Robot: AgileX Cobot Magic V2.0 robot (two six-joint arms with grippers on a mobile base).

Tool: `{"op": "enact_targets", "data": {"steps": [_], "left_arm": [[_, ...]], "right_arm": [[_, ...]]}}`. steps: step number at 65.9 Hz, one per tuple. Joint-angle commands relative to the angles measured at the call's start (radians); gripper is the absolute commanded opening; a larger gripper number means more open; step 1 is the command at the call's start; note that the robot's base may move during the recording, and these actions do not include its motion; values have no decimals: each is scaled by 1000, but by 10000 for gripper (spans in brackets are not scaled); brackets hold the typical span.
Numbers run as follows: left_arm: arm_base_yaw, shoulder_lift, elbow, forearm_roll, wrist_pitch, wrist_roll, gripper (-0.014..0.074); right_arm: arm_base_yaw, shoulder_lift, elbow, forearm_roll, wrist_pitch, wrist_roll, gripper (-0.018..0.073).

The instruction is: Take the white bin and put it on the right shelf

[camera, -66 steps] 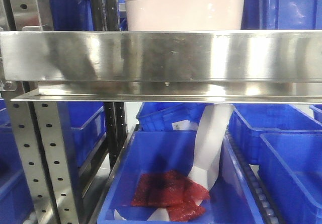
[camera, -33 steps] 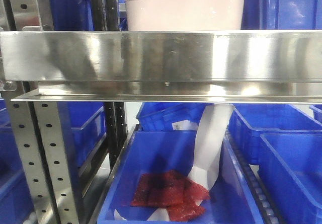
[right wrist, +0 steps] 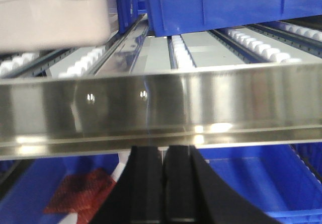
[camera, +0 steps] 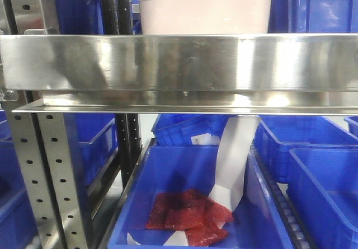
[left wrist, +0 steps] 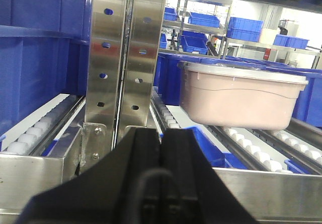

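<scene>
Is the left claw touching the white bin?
Apart. The left wrist view shows the closed left claw in front of the rail, with the white bin behind it.

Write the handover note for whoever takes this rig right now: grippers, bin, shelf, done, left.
Left gripper: fingers pressed together, empty, low in front of the shelf's upright post.
Right gripper: shut, empty, just below the front rail.
White bin: lid on, sitting on the right shelf on the roller lanes behind the rail, between blue bins. Neither gripper touches it.
Done: the bin appears to be placed on the shelf.
Left: nothing obvious; confirm it sits flat on the rollers, since the left wrist view shows its underside above them, then back both arms off.
</scene>
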Motion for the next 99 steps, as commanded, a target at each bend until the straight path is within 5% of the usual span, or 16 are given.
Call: {"op": "enact_targets", "data": {"steps": [1,6,18,49,99], "left_arm": [[-5,10,-27,-12,-60,1,-117],[-5,8,-27,-12,-59,1,-117],[-5,8,-27,-12,-59,1,-117],[-5,8,-27,-12,-57,1,-117],[-5,8,-27,-12,-57,1,-117]], "right_arm": [[7,-30,9,-15,-115,-36,56],[11,-23,38,-15,-147,-39,56],[11,-25,167,-23,-468,-39,56],[16,-30,161,-43,-338,-39,56],[46,-30,160,-43,-343,-39,56]]}}
